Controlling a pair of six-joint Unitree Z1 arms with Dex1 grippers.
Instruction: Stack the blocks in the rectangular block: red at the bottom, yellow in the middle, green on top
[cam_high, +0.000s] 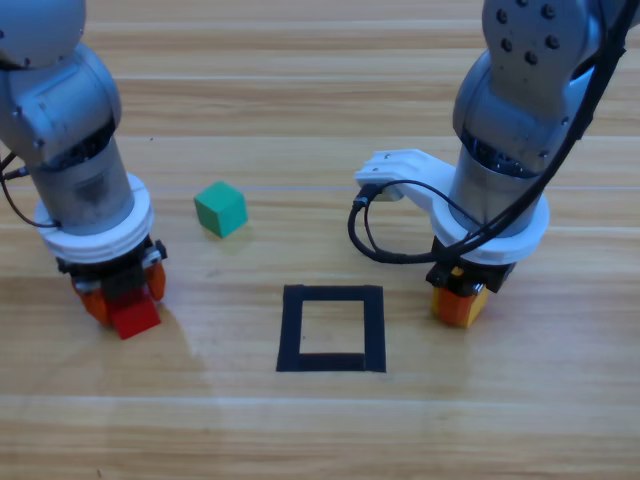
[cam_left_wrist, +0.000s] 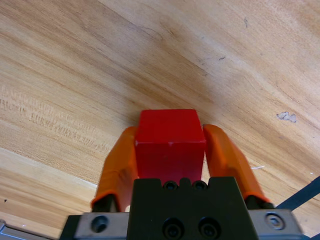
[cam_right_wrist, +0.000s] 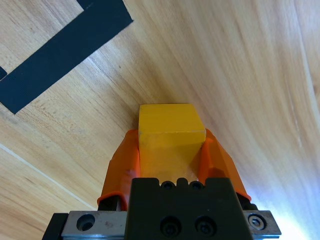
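Observation:
At the left of the high view my left gripper is shut on the red cube; the left wrist view shows the red cube squeezed between both orange jaws. My right gripper is shut on the yellow cube, just right of the black tape rectangle. In the right wrist view the yellow cube sits between the jaws, with a corner of the tape rectangle beyond it. The green cube lies free on the table, up and left of the rectangle.
The wooden table carries only the three cubes and the tape outline. A black cable loops off the right wrist toward the rectangle's upper right.

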